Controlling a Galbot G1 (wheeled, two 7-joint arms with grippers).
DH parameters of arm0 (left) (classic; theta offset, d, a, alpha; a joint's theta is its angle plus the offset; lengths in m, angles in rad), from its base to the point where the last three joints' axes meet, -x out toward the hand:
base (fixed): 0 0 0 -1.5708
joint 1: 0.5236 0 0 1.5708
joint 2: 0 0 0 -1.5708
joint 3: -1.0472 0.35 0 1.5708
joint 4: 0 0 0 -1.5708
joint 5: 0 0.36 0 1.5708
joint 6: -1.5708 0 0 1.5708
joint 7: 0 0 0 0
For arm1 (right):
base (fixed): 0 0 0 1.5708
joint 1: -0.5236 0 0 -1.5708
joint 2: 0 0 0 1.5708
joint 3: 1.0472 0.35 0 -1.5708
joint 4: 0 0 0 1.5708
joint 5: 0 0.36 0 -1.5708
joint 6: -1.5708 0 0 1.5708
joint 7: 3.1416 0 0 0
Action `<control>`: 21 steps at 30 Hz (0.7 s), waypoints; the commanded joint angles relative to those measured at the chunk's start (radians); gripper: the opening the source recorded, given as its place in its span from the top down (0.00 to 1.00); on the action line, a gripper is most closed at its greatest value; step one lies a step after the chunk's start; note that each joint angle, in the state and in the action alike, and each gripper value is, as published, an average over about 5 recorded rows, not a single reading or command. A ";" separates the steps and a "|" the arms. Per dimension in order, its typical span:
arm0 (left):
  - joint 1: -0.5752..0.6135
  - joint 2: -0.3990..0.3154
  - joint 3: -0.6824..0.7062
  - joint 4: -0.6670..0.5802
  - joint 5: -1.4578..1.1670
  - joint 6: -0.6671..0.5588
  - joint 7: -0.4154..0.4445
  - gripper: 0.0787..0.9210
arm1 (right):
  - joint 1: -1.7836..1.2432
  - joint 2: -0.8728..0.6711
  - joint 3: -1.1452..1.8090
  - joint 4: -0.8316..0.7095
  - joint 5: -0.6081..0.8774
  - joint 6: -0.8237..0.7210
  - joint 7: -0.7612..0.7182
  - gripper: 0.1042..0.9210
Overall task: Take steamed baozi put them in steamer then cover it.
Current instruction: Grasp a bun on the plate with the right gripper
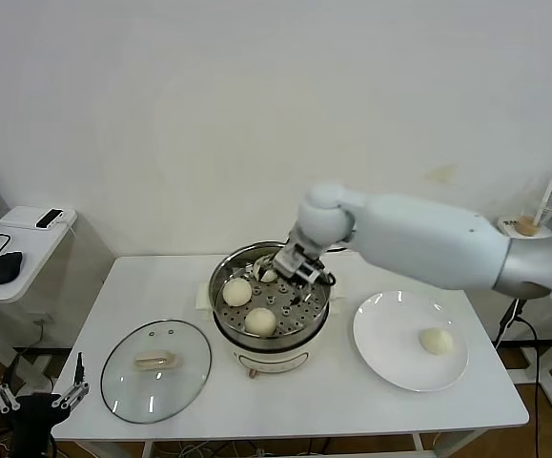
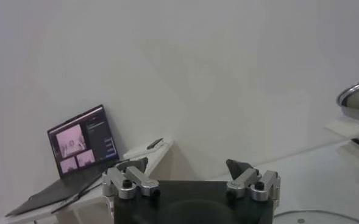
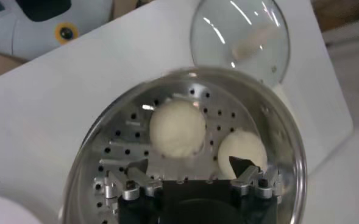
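So the steamer sits about mid-table, shiny perforated basket on its cream pot base. Inside it you can see three baozi in the head view: one on the robot's left side, one toward the front, and a third one at the back, mostly hidden by the right pincer. From the right wrist camera only two show up clearly, a bigger-looking one and another beside it, both resting on the holed floor.

The right pincer hangs over the back part of the basket, down inside the rim, and its fingers are spread apart with nothing between them.

The fourth baozi is alone on the white plate, to the robot's right of the steamer. The cover lies flat on the table on the other side, handle up, just beside the pot base.

The left pincer is parked low off the front left corner of the table, fingers wide apart and empty. A laptop sits on a side desk beyond it.
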 commanded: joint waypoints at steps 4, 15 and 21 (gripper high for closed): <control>0.002 0.009 0.009 -0.004 0.001 0.002 0.002 0.12 | 0.010 -0.274 0.113 0.045 0.035 -0.245 -0.059 0.12; -0.003 0.018 0.043 -0.014 0.007 0.004 0.004 0.12 | -0.310 -0.548 0.325 0.041 -0.103 -0.191 -0.090 0.12; 0.005 0.030 0.042 -0.008 0.009 0.006 0.007 0.12 | -0.602 -0.600 0.564 0.025 -0.230 -0.115 -0.133 0.12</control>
